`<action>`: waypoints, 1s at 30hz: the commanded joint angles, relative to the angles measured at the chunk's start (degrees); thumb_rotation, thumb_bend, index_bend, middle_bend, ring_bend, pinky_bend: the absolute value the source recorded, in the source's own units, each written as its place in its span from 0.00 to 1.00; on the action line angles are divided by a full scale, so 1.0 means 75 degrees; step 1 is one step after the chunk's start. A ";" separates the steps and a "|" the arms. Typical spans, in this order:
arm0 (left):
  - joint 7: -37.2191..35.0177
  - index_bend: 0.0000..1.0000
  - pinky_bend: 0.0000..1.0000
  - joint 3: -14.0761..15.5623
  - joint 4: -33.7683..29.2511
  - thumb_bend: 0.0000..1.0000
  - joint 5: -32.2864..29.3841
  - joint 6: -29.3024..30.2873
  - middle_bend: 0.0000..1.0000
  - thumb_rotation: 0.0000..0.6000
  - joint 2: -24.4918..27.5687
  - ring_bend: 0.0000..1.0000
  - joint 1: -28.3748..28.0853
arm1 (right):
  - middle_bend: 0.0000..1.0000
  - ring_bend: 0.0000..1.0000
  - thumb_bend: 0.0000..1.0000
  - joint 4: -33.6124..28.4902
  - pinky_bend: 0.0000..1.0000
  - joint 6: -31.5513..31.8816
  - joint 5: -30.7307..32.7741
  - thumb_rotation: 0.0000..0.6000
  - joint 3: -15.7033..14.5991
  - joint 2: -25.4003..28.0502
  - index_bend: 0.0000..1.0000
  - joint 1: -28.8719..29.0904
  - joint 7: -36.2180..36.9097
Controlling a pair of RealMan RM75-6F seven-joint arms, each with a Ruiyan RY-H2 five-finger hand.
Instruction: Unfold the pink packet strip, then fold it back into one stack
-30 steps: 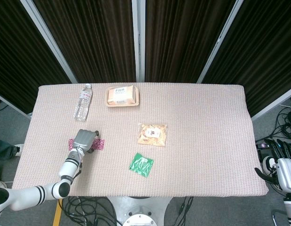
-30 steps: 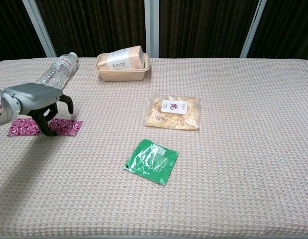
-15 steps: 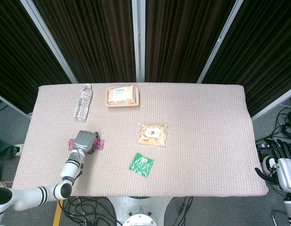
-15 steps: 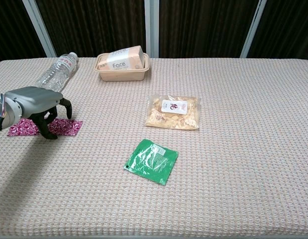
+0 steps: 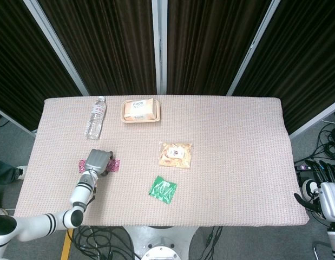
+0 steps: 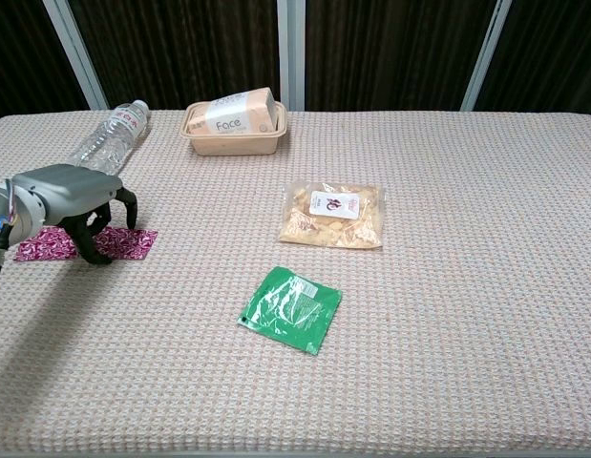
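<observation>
The grey left hand [image 6: 71, 196] arches over the flat pink patterned packet strip [image 6: 123, 243], fingertips [image 6: 96, 256] touching it, clamping nothing. The right hand [image 5: 323, 194] hangs beyond the counter [image 5: 237, 141] edge; it is open and empty.

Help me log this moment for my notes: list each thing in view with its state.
pink packet strip: flat on the table, under the left hand.
left hand: fingertips down on the strip.
right hand: off the table's edge, idle.
water bottle: lying down, capped.
tissue pack: in its tray.
snack bag: flat, sealed.
green sachet: flat.
</observation>
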 commanded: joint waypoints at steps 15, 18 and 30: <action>-0.0126 0.49 0.88 -0.0050 -0.0066 0.25 0.0163 0.0159 0.89 1.00 0.0039 0.83 0.0057 | 0.13 0.03 0.09 0.0012 0.05 0.0028 0.0001 1.00 0.0013 0.0009 0.10 -0.0019 0.0030; -0.0150 0.49 0.88 -0.0092 -0.0238 0.25 0.0228 0.0260 0.89 1.00 0.0131 0.83 0.0072 | 0.13 0.03 0.09 0.0017 0.05 0.0022 -0.0014 1.00 0.0015 0.0002 0.10 -0.0009 0.0035; -0.0024 0.49 0.88 -0.0262 -0.0806 0.25 0.0105 0.0660 0.89 1.00 0.0503 0.83 0.0132 | 0.13 0.04 0.09 0.0043 0.05 0.0019 -0.0047 1.00 0.0026 -0.0001 0.10 0.0012 0.0077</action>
